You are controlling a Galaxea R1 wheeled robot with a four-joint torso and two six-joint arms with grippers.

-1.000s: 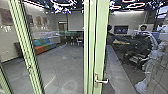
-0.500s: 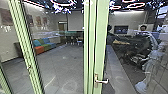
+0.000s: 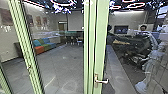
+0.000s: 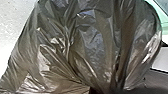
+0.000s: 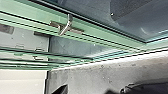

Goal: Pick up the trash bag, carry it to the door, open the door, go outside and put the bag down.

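The grey floor [image 3: 62, 66] carries a sofa [image 3: 38, 49] (orange, blue and green).

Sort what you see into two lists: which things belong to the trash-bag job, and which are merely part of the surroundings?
Belongs to the job:
- dark trash bag
- green-framed door
- door handle

Just around:
- colourful seating beyond the glass
- pictures on the left wall
- dark wall panel

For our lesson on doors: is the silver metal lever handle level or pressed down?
Level: the handle juts sideways from its upright plate.
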